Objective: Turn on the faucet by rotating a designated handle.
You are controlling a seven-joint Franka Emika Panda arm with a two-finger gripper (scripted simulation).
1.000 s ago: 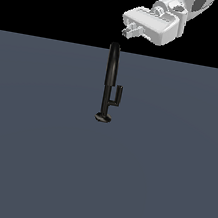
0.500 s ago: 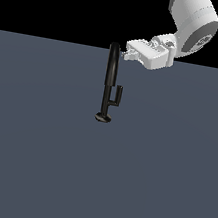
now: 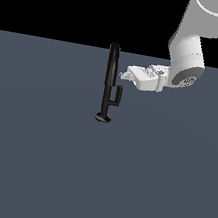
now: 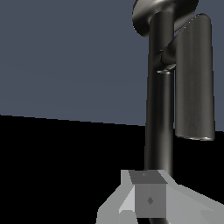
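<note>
One faucet, one handle; gripper jaws' state unclear.

Flat, even sim lighting, no cast shadows; black void across the exterior frame's top, and low in the wrist frame. Faucet shows soft glossy highlights; sharp, slightly aliased edges.

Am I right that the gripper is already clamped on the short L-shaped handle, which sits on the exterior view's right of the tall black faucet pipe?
Not quite: the gripper is not on the handle; it hangs just above it, beside the faucet pipe, as the exterior view shows. The handle's side is as you say.
</note>
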